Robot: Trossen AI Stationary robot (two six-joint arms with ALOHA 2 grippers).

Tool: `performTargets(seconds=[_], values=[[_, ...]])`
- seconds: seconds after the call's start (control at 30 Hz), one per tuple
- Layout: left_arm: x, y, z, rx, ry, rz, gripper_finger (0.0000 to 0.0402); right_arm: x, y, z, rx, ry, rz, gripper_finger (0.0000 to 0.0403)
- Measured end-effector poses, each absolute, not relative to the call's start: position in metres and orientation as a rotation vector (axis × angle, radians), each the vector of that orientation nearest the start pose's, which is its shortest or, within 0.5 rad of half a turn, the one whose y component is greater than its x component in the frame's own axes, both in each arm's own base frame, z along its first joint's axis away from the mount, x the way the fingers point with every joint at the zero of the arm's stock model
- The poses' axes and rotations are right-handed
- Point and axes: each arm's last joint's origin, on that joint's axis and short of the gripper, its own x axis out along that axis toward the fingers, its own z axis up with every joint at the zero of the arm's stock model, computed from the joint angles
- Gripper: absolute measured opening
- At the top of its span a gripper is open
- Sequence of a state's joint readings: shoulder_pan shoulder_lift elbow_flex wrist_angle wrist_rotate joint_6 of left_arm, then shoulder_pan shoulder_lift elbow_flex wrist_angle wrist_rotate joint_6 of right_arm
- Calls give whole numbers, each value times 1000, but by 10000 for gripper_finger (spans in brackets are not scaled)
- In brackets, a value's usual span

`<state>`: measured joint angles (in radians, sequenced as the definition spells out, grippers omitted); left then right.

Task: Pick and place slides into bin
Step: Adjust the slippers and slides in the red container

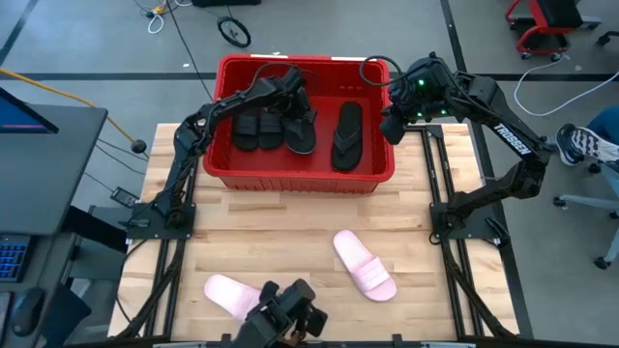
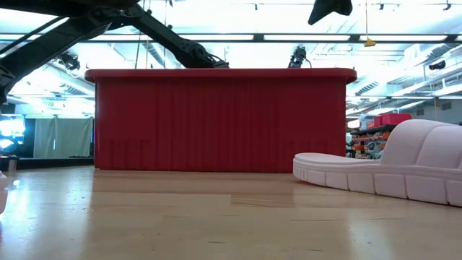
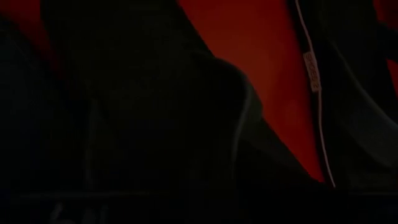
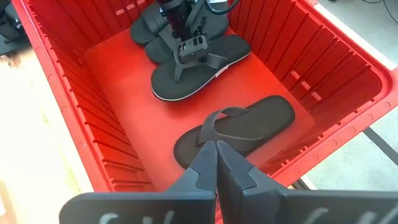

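left tool (image 1: 295, 97) directly above flip-flop (image 1: 301, 133) inside bin (image 1: 290, 176).

A robotics lab or workshop: a wooden table (image 1: 290, 232) on a concrete floor with trailing cables (image 1: 184, 43), a red rolling stool (image 1: 542, 29) at two o'clock, and ceiling strip lights (image 2: 216, 37).

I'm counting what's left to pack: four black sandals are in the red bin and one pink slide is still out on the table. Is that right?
Not quite. The four black sandals are in the red bin, but two pink slides wait on the table, not one: one pink slide right of centre and another near the front edge. The high view shows both.
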<state>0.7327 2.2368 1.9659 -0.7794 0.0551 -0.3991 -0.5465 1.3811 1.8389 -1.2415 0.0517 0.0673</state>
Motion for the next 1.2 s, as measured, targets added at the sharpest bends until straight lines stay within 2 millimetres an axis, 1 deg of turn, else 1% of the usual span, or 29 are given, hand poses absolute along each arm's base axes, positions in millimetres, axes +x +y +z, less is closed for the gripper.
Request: performTargets(seconds=[0.2, 0.3, 0.4, 0.53, 0.63, 0.7, 0.77, 0.8, 0.87, 0.93, 1.03, 1.07, 1.13, 1.2], values=[[366, 317, 219, -734, 873, 791, 183, 197, -122, 457, 257, 752, -593, 2], [370, 313, 219, -697, 878, 770, 210, 197, -122, 457, 257, 752, -593, 2], [375, 312, 221, -653, 858, 771, 226, 197, -122, 457, 257, 752, -593, 2], [387, 310, 227, -612, 759, 732, 232, 197, -122, 457, 257, 752, -593, 2], [403, 304, 236, -541, 658, 586, 223, 197, -122, 457, 257, 752, -593, 2], [416, 291, 241, -454, 623, 423, 215, 197, -122, 457, 257, 752, -593, 2], [427, 274, 242, -329, 644, 275, 207, 197, -122, 457, 257, 752, -593, 2], [431, 265, 241, -264, 669, 228, 206, 197, -122, 457, 257, 752, -593, 2], [438, 249, 236, -190, 715, 154, 206, 197, -122, 457, 257, 752, -593, 2], [443, 239, 231, -184, 743, 128, 211, 197, -122, 457, 257, 752, -593, 2], [455, 230, 223, -163, 726, 122, 221, 197, -122, 457, 257, 752, -593, 2], [458, 228, 221, -149, 716, 139, 223, 197, -122, 457, 261, 751, -595, 2], [468, 228, 222, -100, 643, 173, 226, 197, -122, 457, 269, 748, -599, 2], [472, 229, 219, -104, 604, 175, 226, 197, -122, 457, 274, 747, -600, 2]])
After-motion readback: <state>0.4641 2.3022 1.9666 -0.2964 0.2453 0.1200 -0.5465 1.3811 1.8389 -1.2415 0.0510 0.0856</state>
